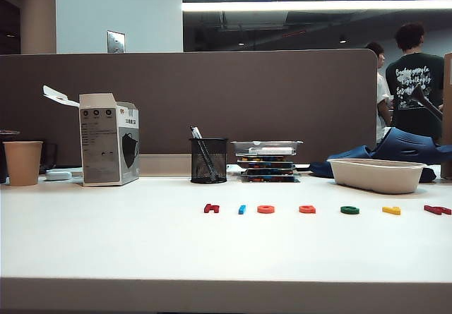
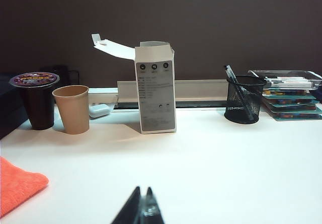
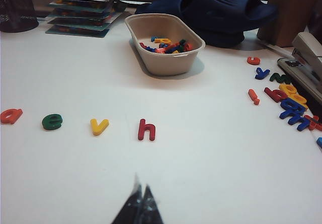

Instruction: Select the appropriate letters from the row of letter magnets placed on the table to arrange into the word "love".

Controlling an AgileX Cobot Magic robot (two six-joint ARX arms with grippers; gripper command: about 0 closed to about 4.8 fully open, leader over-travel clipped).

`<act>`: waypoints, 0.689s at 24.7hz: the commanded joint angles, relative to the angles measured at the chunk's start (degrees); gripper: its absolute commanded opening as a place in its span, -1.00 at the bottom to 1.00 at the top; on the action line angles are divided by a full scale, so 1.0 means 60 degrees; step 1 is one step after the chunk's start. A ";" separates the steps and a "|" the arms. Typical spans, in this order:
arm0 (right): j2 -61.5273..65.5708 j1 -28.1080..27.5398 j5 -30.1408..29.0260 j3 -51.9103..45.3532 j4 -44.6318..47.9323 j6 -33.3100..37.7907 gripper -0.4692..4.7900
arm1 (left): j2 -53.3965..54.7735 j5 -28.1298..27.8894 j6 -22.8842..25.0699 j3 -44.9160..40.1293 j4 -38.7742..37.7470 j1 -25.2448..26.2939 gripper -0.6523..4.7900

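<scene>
Your left gripper (image 2: 141,209) & right gripper (image 3: 140,206) are both clenched, empty, well above the table (image 1: 106,243). Ahead of the right one: green e (image 3: 52,121), yellow v (image 3: 99,126), red h (image 3: 146,130). Blue bar (image 1: 241,209) & orange ring (image 1: 265,209) lie further along the row.

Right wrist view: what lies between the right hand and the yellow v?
Only bare white table. In the right wrist view the right hand is shut, apart from the yellow v, with the green e and red h beside that letter.
</scene>
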 commanded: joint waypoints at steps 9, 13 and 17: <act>-0.0069 -0.0004 0.0044 -0.0040 0.0171 -0.0022 -0.81 | 0.0015 0.0051 0.0000 0.0036 0.0091 0.0018 -0.78; -0.0069 -0.0004 0.0044 -0.0040 0.0175 -0.0018 -0.81 | 0.0015 0.0317 -0.0029 0.0299 0.0036 0.0007 -0.78; -0.0069 -0.0004 0.0044 -0.0040 0.0175 -0.0018 -0.81 | 0.0022 0.1118 -0.0601 0.1417 -0.1268 0.0007 -0.78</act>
